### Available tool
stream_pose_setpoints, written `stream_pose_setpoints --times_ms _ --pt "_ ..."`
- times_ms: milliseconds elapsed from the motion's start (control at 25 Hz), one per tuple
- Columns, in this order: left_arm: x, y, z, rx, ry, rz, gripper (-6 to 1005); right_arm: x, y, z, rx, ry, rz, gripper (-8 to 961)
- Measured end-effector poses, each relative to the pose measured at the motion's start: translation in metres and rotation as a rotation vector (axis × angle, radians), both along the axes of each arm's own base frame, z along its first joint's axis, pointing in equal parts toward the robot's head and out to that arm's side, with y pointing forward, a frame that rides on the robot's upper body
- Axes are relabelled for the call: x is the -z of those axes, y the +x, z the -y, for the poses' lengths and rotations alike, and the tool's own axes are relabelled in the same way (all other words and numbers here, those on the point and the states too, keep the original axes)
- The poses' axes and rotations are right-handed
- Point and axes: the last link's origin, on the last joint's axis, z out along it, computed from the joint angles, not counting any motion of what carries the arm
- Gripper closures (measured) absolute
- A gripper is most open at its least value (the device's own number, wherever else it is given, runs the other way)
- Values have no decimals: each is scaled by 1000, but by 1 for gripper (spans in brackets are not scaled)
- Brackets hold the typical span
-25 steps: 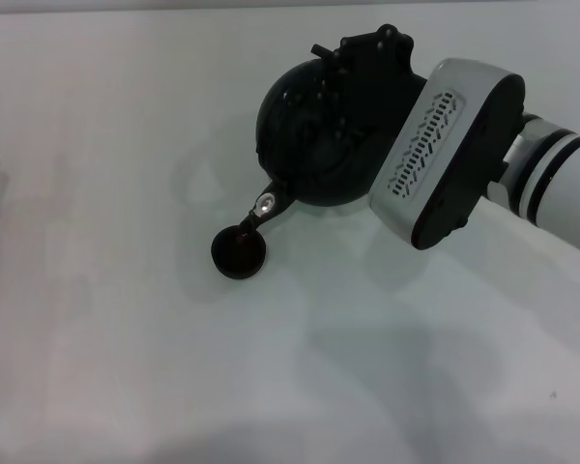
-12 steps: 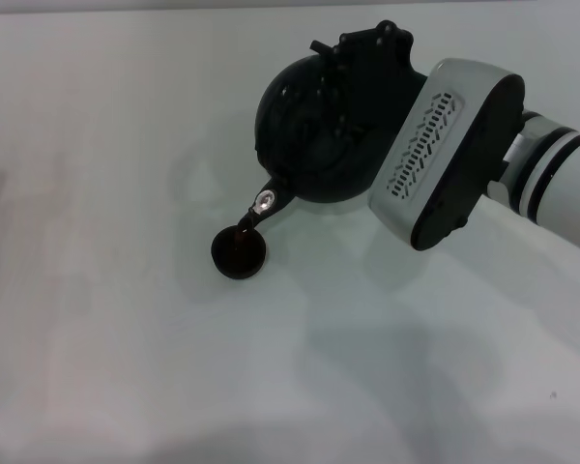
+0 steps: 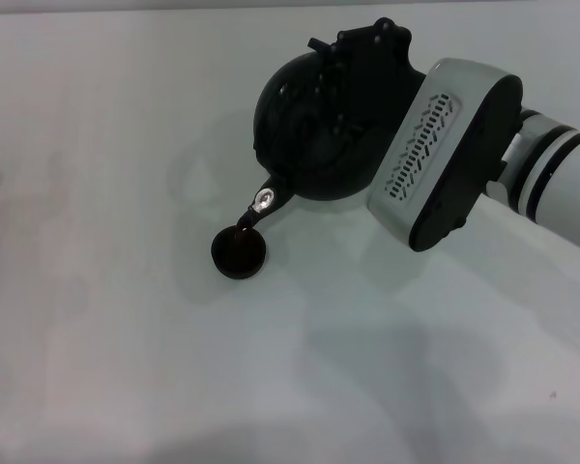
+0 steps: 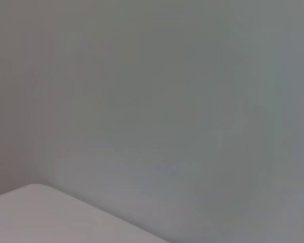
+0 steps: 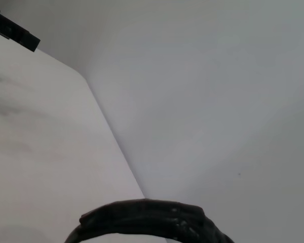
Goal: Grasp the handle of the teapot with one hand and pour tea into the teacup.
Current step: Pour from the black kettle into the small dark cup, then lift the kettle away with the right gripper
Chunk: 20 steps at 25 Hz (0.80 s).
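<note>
Right tool [image 3: 372, 58] sits on top of the teapot [image 3: 304, 135], its black body covering the pot's crown, with the white wrist housing [image 3: 445, 150] angling away to the pot's right. Fingers are pinching the handle, not spread. The right wrist view shows the handle [image 5: 152, 220] as a dark ribbed arc right at the frame edge, close to the camera. Teapot is tipped toward its spout [image 3: 261, 205], silvery spot facing up. The spout tip is directly over the far rim of the teacup [image 3: 239, 253]. The teacup sits on the white desk [image 3: 97, 290] just below-left of the teapot, upright, with dark liquid inside and a small reddish glint at the point under the spout tip. Left tool isn't visible; the left wrist view only shows blank pale surface.
</note>
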Motion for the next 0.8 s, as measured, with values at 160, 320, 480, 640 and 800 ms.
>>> stream_pose_setpoints --times_ms 160,320,480,640,800 --pt "0 0 0 1 0 0 110 0 -1 -1 -4 3 0 840" --pt "0 0 -1 1 0 0 110 0 -2 -1 -10 5 6 841" --pt "0 1 -1 2 0 -1 110 -1 -2 -1 -12 7 7 841" --pt "0 1 -1 2 0 -1 110 -1 -2 -1 -10 7 7 841" --pt "0 1 -1 2 0 -1 110 1 1 0 0 2 5 841"
